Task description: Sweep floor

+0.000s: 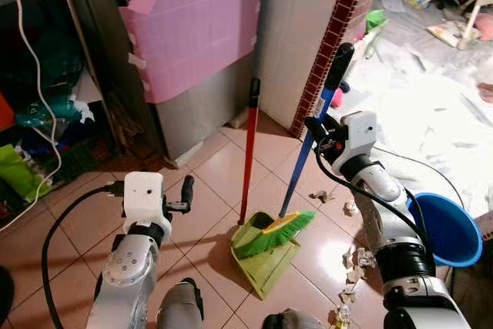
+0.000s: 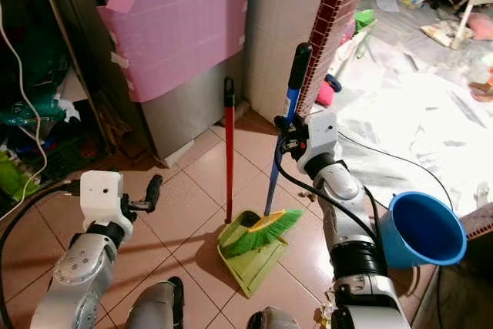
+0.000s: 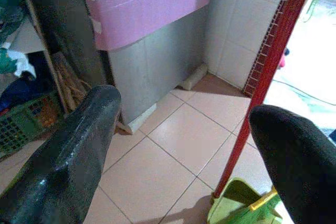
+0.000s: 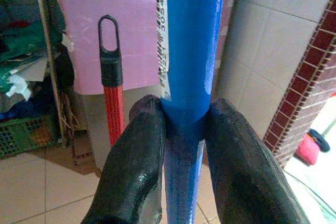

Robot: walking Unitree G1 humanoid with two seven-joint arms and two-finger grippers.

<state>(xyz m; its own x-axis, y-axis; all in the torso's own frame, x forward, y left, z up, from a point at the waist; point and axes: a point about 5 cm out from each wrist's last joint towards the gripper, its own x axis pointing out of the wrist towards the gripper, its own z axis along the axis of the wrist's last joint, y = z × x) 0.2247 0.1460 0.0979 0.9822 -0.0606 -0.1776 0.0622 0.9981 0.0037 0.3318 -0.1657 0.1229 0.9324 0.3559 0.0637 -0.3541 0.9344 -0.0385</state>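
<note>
Now the right tool (image 4: 181, 129) clenches the broom (image 1: 308, 156), bristles resting in the dustpan (image 1: 266, 256); scraps (image 1: 350, 267) at four o'clock remain (sweeping barely begun), left tool (image 3: 178, 145) released.

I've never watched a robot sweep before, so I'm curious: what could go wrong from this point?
1. The right gripper alone clamps the blue broom handle; the left gripper is open and apart from the red dustpan handle, so the green dustpan might tip or slide when the broom moves.
2. The paper scraps lie close to the right arm and the blue bucket; a wide stroke might scatter them or bump the bucket.
</note>
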